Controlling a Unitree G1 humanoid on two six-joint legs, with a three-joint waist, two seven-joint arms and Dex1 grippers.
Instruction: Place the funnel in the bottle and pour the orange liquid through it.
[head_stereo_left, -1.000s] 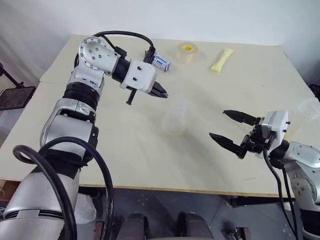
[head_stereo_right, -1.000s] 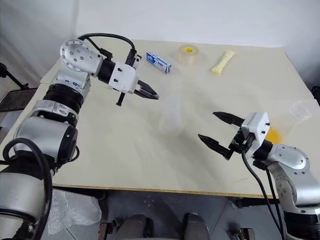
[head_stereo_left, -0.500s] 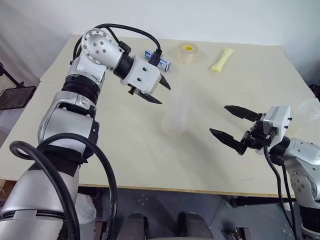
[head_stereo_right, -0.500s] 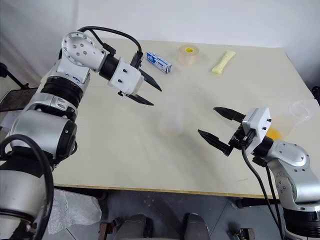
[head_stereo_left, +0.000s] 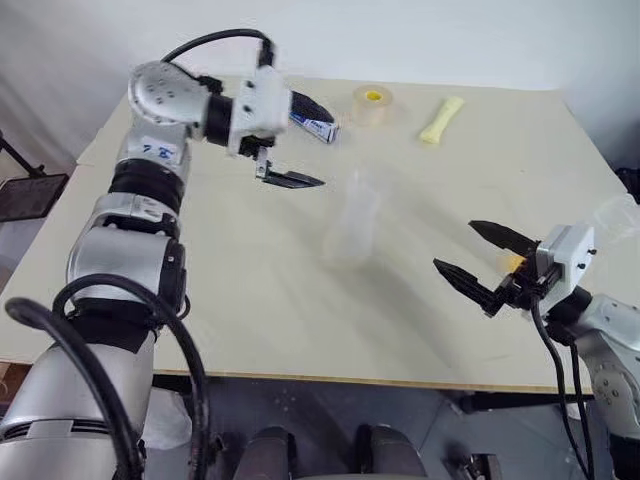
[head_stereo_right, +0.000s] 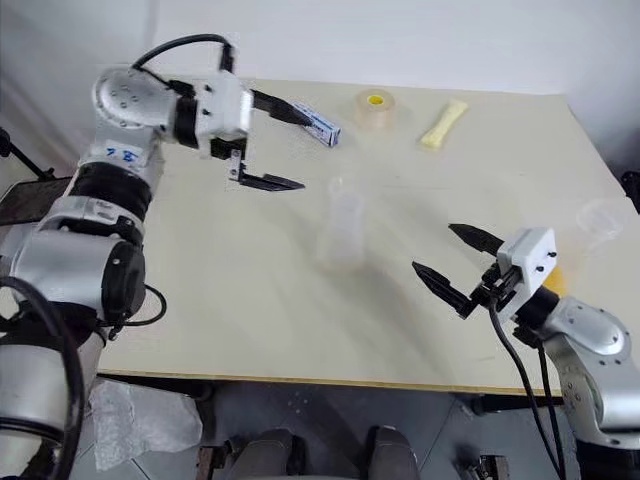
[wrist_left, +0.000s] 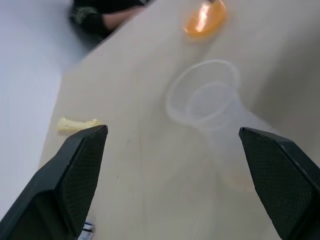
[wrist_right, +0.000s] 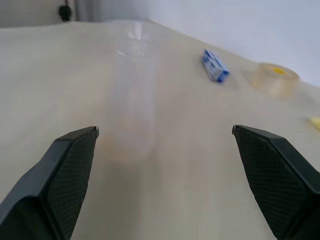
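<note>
Since a second ago your left gripper (head_stereo_left: 305, 142) has let go and drawn back, jaws now wide. You see the funnel (wrist_left: 202, 92) seated in the bottle (head_stereo_left: 352, 222) mid-table (head_stereo_left: 250, 300). Orange liquid (wrist_left: 204, 20) waits in a cup near your right gripper (head_stereo_left: 478, 262), jaws wide, empty.

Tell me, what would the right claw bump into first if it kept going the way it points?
Probably the bottle: it stands between the open right claw's fingers in that wrist view, with the funnel in its neck. Depth is hard to judge.
</note>
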